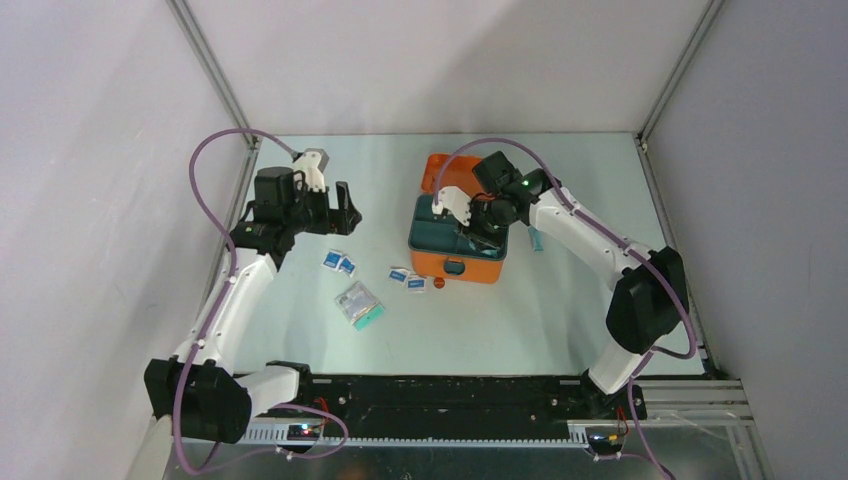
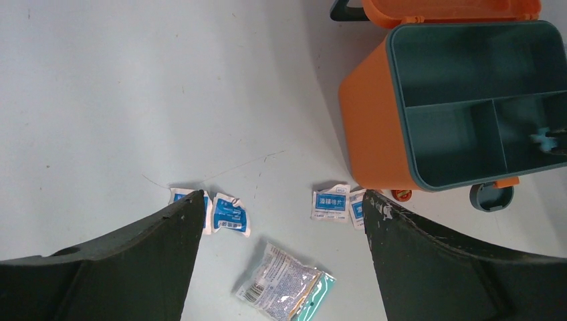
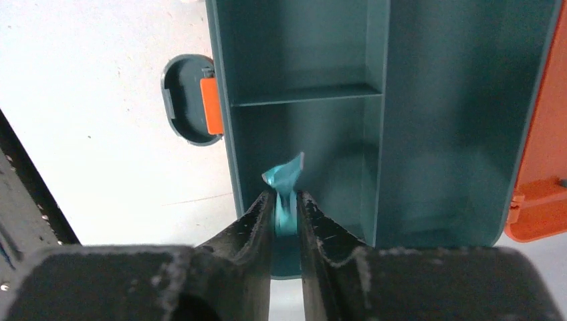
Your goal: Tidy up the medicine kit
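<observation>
Above the medicine kit [image 1: 458, 240], the right gripper [image 3: 286, 212] hangs with its two fingers pinched close on a small teal packet [image 3: 284, 187]. The packet is thin and floppy, and it sticks out past the fingertips. The fingers look like they may be starting to let go, but the packet is between them right now.

The medicine kit is the big orange box in the middle of the table [image 1: 560, 320]. Its lid [image 1: 445, 170] is flipped open at the back. Inside sits a dark teal tray [image 2: 468, 100] with a few walled spaces. The packet points down into the small space at the front of the kit, near the latch [image 3: 190, 100]. So the drop spot is right under the right gripper, and the next move is probably just to open and let the packet fall in.

To the left of the kit, the left gripper [image 2: 284, 207] is wide open and holds nothing. It is well apart from the kit. On the table near the kit's front left side lie small blue and white packets [image 2: 331, 202] and one bigger clear packet [image 2: 284, 287]. Those sit closer to the left gripper, so that arm is the handy one for them.
</observation>
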Motion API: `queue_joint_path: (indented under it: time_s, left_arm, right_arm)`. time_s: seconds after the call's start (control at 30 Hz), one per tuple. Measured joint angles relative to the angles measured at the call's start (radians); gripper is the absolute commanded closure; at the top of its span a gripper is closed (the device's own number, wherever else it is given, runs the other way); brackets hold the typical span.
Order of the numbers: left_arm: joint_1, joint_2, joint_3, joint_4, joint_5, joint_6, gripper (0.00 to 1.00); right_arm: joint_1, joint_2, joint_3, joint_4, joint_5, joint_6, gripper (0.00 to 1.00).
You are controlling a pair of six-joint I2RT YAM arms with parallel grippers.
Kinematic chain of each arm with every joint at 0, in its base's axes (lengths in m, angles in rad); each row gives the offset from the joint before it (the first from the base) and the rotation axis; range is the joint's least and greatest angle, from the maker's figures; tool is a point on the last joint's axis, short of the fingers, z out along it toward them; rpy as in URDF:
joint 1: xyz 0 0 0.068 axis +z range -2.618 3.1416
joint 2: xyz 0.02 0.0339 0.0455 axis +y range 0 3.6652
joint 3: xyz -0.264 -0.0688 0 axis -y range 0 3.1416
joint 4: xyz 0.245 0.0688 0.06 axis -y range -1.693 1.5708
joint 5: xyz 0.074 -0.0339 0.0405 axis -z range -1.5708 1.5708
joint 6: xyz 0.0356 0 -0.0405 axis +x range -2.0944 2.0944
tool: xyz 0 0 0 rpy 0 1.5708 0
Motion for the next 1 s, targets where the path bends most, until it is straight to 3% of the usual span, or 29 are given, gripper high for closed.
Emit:
queue_joint_path:
  time_s: [0.1, 0.47, 0.57, 0.73, 0.87, 1.0]
  left_arm:
    - [0.000, 0.000, 0.000, 0.000, 0.003, 0.000, 0.08]
    - [0.000, 0.000, -0.001, 0.000, 0.011, 0.000, 0.08]
    - [0.000, 0.000, -0.001, 0.000, 0.013, 0.000, 0.08]
    - [0.000, 0.001, -0.001, 0.000, 0.018, 0.000, 0.08]
    - [0.000, 0.003, -0.001, 0.000, 0.018, 0.000, 0.08]
    - [0.000, 0.003, -0.001, 0.000, 0.018, 0.000, 0.08]
  right_arm:
    - [0.000, 0.000, -0.017, -0.005, 0.009, -0.029, 0.66]
    - [-0.039, -0.068, -0.020, -0.004, 0.026, -0.012, 0.65]
    - [-0.119, -0.137, -0.040, 0.040, 0.002, 0.053, 0.65]
    - [-0.359, -0.215, -0.117, 0.191, -0.046, 0.264, 0.61]
    - [-0.545, -0.174, -0.169, 0.295, -0.081, 0.447, 0.59]
    - [-0.649, -0.057, -0.184, 0.341, -0.096, 0.545, 0.59]
